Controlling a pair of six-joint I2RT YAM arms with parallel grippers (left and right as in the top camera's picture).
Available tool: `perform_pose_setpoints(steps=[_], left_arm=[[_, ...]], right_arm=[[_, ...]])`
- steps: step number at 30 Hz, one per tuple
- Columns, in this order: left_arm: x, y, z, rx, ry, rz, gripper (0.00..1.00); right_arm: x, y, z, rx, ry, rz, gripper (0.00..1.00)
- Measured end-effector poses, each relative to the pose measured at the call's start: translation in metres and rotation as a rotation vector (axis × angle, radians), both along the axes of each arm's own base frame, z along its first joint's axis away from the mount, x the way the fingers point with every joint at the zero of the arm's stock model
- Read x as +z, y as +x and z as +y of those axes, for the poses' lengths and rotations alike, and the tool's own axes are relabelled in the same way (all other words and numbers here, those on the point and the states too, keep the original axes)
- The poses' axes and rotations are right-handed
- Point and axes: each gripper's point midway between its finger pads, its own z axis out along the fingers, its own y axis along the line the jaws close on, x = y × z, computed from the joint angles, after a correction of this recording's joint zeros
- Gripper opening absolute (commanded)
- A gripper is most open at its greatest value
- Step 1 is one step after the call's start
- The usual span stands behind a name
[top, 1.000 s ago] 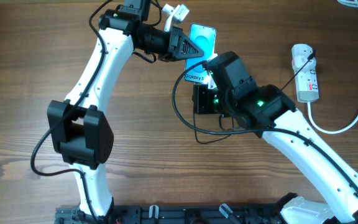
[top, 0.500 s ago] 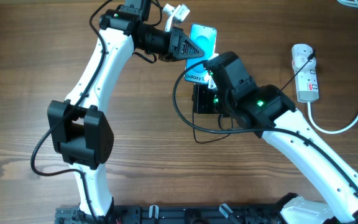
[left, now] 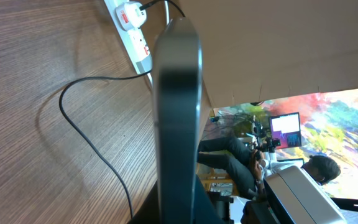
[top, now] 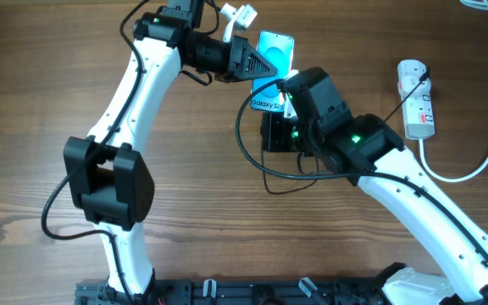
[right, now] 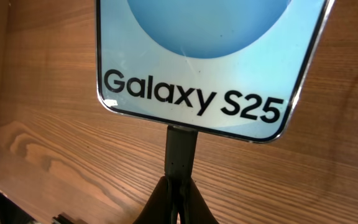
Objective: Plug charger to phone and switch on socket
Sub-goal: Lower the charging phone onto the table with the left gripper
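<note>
overhead: compared with a second ago, the right arm has crept slightly up and to the left, closer to the lower end of the phone; little else has changed. the left gripper holds the phone off the wood-grain table, fingers closed on it. the charger loops in a thin black curve on the table below the phone. the socket lies well apart on the right, a plug in its top end.

left wrist: the phone shows edge-on, rising upright from between the dark fingers at the bottom edge. behind it the charger trails across the table to the socket. past the table edge, the room has a lit monitor, a seated person and a bright painting.

right wrist: the right gripper is pinched tight on the charger's connector, whose tip meets the phone's bottom edge below the "galaxy s25" text. whether it is seated in the port, i cannot tell.
</note>
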Motion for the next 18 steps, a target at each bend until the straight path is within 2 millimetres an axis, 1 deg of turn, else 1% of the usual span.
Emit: perform_pose_setpoints(steps=[5,6,7,8,9,10,11,13,16,18], left_arm=[[0.000,0.001,0.001,0.003,-0.001,-0.003,0.04],[0.000,0.001,0.001,0.003,-0.001,-0.003,0.04],[0.000,0.001,0.001,0.004,0.000,-0.003,0.04],[0.000,0.001,0.001,0.004,-0.001,-0.003,0.04],[0.000,0.001,0.002,0.004,0.000,-0.002,0.04],[-0.001,-0.002,0.002,0.002,0.007,0.020,0.04],[-0.003,-0.002,0.000,0.001,0.018,0.012,0.04],[-0.010,0.000,0.001,0.020,0.061,0.014,0.04],[-0.033,0.011,0.012,0.107,0.215,0.025,0.04],[-0.050,0.019,0.023,0.174,0.331,0.029,0.04]], right_arm=[[0.000,0.001,0.001,0.008,-0.003,-0.010,0.06],[0.000,0.001,0.000,0.013,-0.006,-0.015,0.11],[0.000,0.002,0.000,0.018,-0.010,-0.019,0.22],[0.001,0.002,0.000,0.020,-0.012,-0.025,0.29],[0.001,0.003,0.000,0.017,-0.013,-0.027,0.35],[0.006,0.012,-0.002,0.001,-0.014,-0.065,0.39],[0.008,0.015,-0.006,-0.008,-0.017,-0.069,0.48],[0.004,0.011,-0.010,-0.004,-0.035,-0.048,0.64],[-0.009,-0.005,-0.022,-0.008,-0.088,0.037,1.00],[-0.018,-0.017,-0.030,-0.004,-0.127,0.095,1.00]])
